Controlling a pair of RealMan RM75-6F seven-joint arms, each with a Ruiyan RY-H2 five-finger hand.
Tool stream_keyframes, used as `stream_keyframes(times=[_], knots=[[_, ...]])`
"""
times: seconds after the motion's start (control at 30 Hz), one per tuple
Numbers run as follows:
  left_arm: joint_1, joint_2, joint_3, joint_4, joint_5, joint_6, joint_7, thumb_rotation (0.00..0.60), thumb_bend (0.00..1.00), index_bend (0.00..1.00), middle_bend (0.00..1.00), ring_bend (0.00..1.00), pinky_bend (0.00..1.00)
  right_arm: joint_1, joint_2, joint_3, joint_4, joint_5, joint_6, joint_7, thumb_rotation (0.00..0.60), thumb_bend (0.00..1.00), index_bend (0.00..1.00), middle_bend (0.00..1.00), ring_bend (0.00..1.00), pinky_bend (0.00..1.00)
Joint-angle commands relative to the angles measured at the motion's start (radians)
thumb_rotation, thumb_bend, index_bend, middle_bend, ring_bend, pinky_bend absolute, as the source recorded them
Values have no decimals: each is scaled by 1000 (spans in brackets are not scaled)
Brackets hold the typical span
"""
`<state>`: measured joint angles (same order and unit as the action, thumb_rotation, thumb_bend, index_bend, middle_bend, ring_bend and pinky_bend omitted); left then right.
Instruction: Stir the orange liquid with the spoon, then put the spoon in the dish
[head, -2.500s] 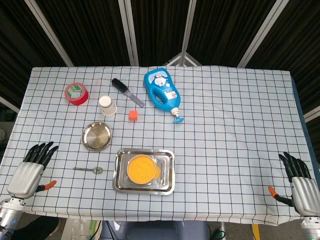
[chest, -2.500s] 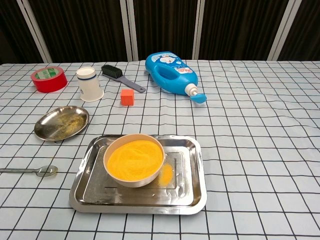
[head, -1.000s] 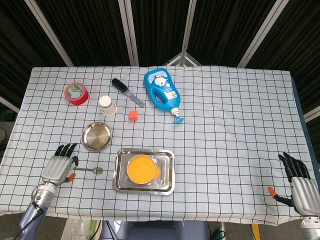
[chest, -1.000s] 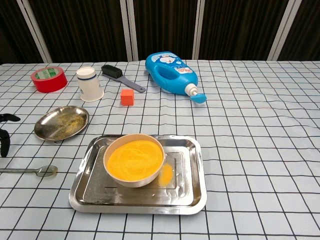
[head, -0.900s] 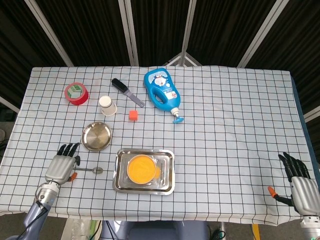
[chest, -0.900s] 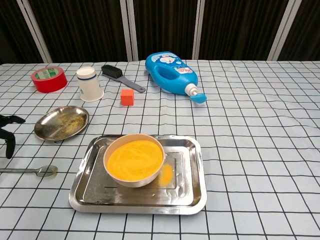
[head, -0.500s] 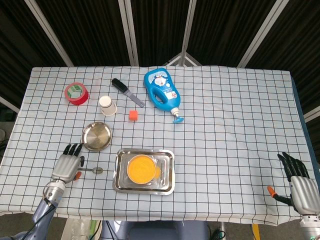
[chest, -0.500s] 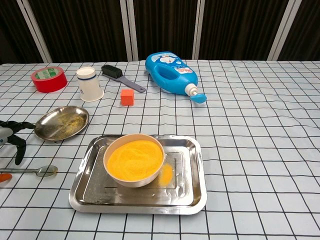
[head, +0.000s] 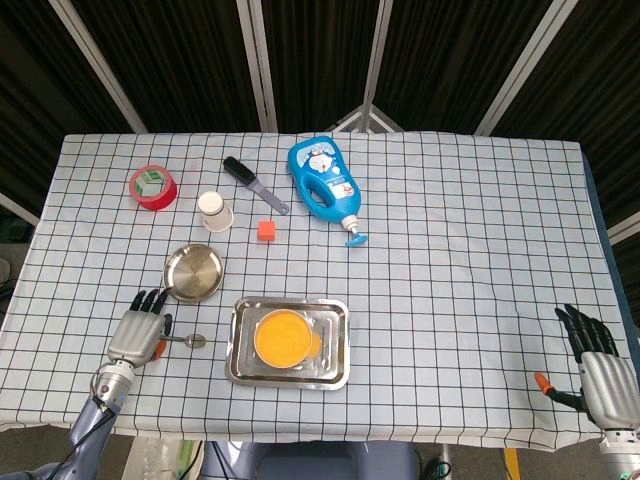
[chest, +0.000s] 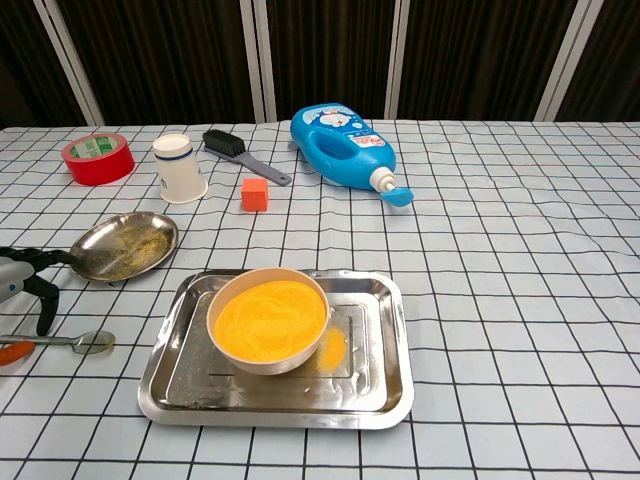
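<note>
A small metal spoon lies flat on the checked cloth, left of a steel tray. In the tray stands a white bowl of orange liquid. The round metal dish sits behind the spoon. My left hand hovers over the spoon's handle end with fingers spread, holding nothing. Far off at the table's front right corner, my right hand is open, seen only in the head view.
Along the back stand a red tape roll, a paper cup, a black brush, an orange cube and a blue detergent bottle lying on its side.
My left hand has travelled from the front left corner rightward and forward until it is over the spoon's handle. The spoon, the bowl and my right hand have not moved.
</note>
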<state>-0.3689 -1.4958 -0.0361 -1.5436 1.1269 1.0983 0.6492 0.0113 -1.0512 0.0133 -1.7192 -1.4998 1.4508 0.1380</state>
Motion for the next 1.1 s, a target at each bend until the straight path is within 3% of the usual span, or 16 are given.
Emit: stream_keyframes(times=[0.03, 0.57, 0.8, 1.1], knots=[[-2, 0, 3, -1, -5, -1, 2, 600, 524, 498, 0, 0, 17, 0, 0, 0, 0, 0, 0, 0, 600, 311, 0, 0, 0, 0], [-8, 4, 14, -18, -7, 16, 0, 600, 528, 514, 0, 0, 17, -1, 1, 0, -1, -1, 2, 1, 600, 312, 0, 0, 0, 0], [-13, 52, 4, -119, 31, 55, -5, 600, 528, 515, 0, 0, 16, -1, 1, 0, -2, -3, 4, 0, 600, 312, 0, 0, 0, 0], [-60, 113, -51, -299, 18, 85, 89, 600, 528, 519, 1, 0, 16, -2, 2, 0, -2, -2, 6, 6, 600, 312, 0, 0, 0, 0]])
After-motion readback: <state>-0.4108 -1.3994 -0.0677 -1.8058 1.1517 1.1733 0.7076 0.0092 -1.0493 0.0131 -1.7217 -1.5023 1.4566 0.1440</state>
